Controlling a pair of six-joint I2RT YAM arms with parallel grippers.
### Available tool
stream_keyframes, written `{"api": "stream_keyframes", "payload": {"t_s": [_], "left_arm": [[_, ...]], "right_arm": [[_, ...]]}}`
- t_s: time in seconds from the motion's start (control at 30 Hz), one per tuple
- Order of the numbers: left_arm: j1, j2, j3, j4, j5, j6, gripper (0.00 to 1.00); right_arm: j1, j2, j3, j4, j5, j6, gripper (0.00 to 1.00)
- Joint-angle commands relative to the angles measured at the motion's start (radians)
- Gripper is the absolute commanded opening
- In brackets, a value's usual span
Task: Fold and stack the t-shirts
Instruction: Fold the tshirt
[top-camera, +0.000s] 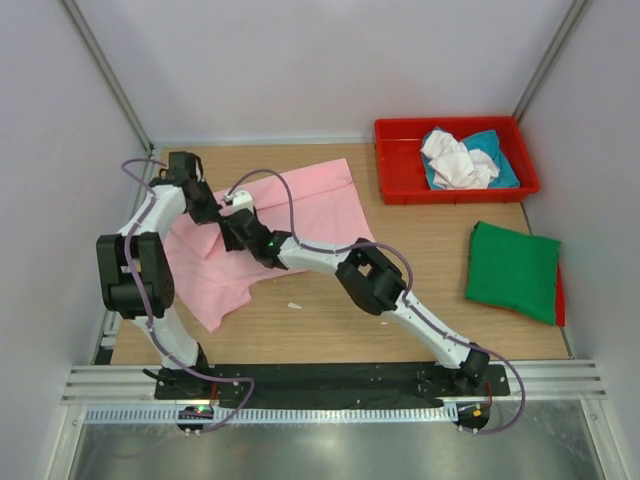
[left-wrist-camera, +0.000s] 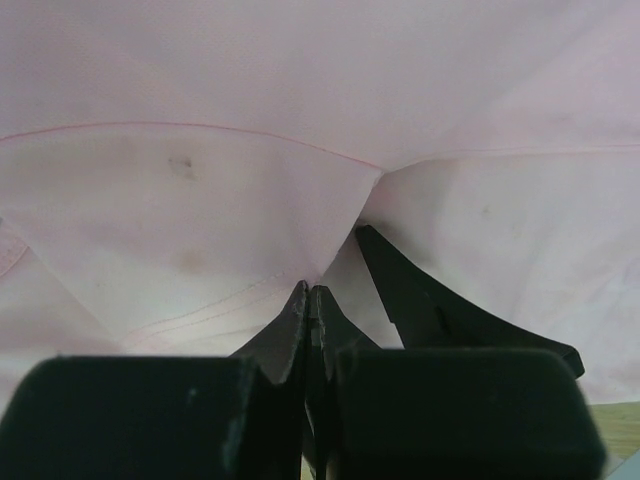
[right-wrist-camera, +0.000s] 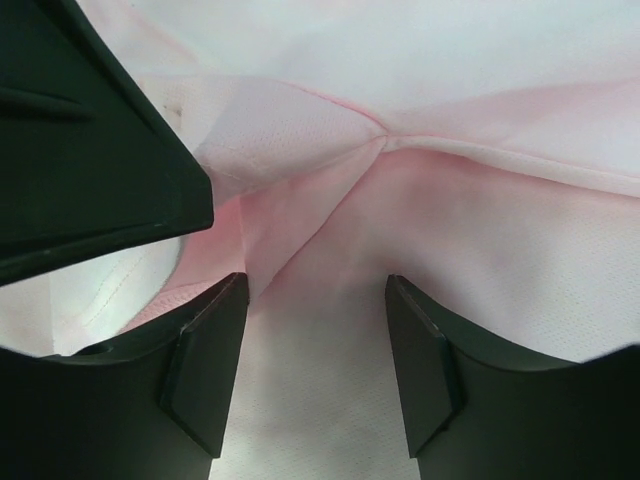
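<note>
The light pink t-shirt (top-camera: 300, 205) lies spread and partly folded on the left half of the table. My left gripper (top-camera: 210, 212) is on its left part, shut on a pinched-up ridge of the pink cloth (left-wrist-camera: 200, 210), with the jaws (left-wrist-camera: 308, 290) pressed together. My right gripper (top-camera: 232, 232) stands right beside it. It is open, its fingers (right-wrist-camera: 317, 285) straddling a raised fold of the pink t-shirt (right-wrist-camera: 330, 380). A dark green t-shirt (top-camera: 512, 270) lies folded at the right. White (top-camera: 455, 160) and teal (top-camera: 495, 150) t-shirts sit crumpled in the tray.
A red plastic tray (top-camera: 400, 170) stands at the back right. A red edge (top-camera: 559, 295) shows under the green t-shirt. Bare wooden table (top-camera: 400, 225) lies between the pink and green t-shirts. Grey walls enclose the table on three sides.
</note>
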Motion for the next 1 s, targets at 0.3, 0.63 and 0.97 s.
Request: {"api": "stream_keyframes", "payload": {"t_s": [0.3,0.63,0.97], "left_arm": [[0.007,-0.035,-0.030,0.000,0.041,-0.001,0.00],[0.007,-0.039,-0.043,0.002,0.035,0.010,0.03],[0.007,-0.085,-0.104,0.019,0.060,0.008,0.61]], "right_arm": [[0.007,-0.087,-0.127,0.100,0.097,0.000,0.22],[0.007,-0.187,-0.290,0.217,0.082,0.068,0.19],[0.009,-0.226,-0.356,0.292,0.149,0.132,0.23]]}}
